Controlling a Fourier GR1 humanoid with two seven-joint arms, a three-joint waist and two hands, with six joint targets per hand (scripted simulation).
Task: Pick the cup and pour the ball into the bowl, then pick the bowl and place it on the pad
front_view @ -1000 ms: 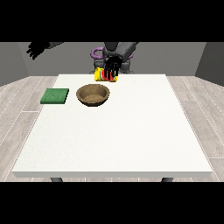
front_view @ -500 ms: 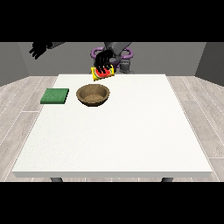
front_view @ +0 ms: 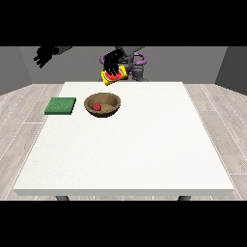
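1. Bowl (front_view: 102, 104): a brown wooden bowl stands upright on the white table (front_view: 144, 144), towards the far edge and left of the middle. A small red ball (front_view: 97, 106) lies inside it, on the bottom, a little left of centre.

2. Cup (front_view: 114, 75): a yellow cup with a red print on its outside is held up in the air, above and behind the bowl and over the table's far edge. It is tilted well over, so that its side faces the camera and its open mouth points left and downwards. The inside does not show, so whether anything lies in it cannot be told.

3. The hand in the middle of the view (front_view: 112, 61), which belongs to the arm on the view's right, has its black fingers curled down over the top of the cup and grips it. The hand hides the cup's upper part.

4. The hand at the view's left (front_view: 44, 54) hangs in the air, well above and beyond the table's far left corner, and holds nothing. Its fingers look spread and fairly straight.

5. Pad (front_view: 61, 105): a flat green square pad lies on the table just beside the bowl, to its left, with a small gap between them. Nothing rests on it.
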